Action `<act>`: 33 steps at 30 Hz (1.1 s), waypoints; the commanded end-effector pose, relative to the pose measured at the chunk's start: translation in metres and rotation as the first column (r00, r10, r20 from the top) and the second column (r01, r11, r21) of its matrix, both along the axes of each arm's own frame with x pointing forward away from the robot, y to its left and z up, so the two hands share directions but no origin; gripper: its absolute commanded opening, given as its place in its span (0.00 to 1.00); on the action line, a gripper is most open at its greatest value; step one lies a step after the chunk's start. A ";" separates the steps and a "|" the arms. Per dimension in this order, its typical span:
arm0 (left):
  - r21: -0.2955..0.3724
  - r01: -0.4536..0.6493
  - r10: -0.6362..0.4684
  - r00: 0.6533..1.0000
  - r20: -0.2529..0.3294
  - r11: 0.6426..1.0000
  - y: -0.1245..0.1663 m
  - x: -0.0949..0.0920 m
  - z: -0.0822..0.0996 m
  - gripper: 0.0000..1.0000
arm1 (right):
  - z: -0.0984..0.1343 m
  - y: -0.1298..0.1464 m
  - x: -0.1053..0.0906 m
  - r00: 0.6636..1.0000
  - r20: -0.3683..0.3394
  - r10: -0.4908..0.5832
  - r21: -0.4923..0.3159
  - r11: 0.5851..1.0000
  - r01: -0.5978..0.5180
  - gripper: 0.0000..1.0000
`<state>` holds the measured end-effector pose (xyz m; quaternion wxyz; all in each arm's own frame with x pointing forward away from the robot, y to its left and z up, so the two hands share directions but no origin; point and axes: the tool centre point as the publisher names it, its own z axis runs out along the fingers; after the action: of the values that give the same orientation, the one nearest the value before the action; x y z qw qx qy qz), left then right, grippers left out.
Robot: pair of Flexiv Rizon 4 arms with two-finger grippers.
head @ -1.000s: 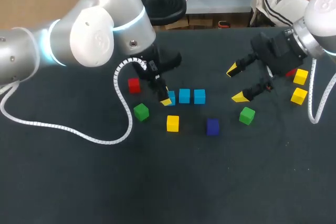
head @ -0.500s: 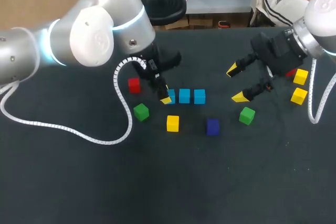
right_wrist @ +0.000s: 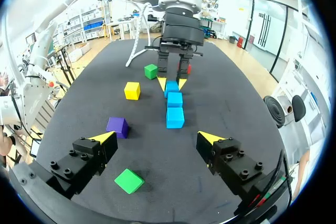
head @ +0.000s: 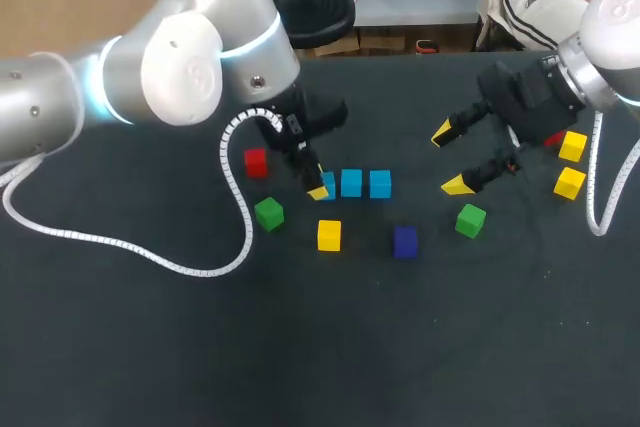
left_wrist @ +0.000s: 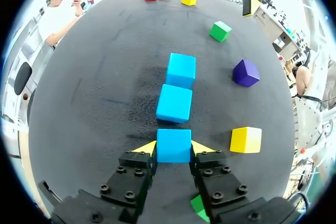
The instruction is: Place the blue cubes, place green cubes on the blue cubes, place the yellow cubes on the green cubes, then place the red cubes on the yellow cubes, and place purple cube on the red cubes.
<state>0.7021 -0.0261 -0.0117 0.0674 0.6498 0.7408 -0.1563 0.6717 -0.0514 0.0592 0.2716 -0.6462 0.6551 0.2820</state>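
The table is big and dark, almost black. Its top looks flat and a bit rough, like cloth, with tiny pale specks on it. The far edge runs straight across. The light is soft and even, so the shadows on the top are faint and small.

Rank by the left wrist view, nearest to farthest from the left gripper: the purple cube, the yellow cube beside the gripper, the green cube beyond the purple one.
1. The yellow cube, beside the left gripper, which holds a blue cube.
2. The purple cube, farther ahead, same side.
3. The green cube, farthest ahead.
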 end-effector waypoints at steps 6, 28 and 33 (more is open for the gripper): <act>0.014 0.015 -0.015 1.000 0.011 1.000 0.001 0.009 0.002 0.00 | 0.000 0.000 0.000 1.000 0.001 0.001 0.002 1.000 -0.001 1.00; 0.034 0.028 -0.028 1.000 -0.009 0.999 0.005 0.011 -0.007 0.00 | 0.000 0.000 0.000 1.000 0.001 0.001 0.002 1.000 -0.001 1.00; 0.021 0.018 -0.017 1.000 -0.015 1.000 0.005 0.010 -0.006 0.18 | 0.000 0.000 0.000 1.000 0.001 0.001 0.002 1.000 -0.001 1.00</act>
<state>0.7109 -0.0221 -0.0132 0.0533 0.6568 0.7368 -0.1514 0.6717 -0.0514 0.0592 0.2716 -0.6462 0.6551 0.2820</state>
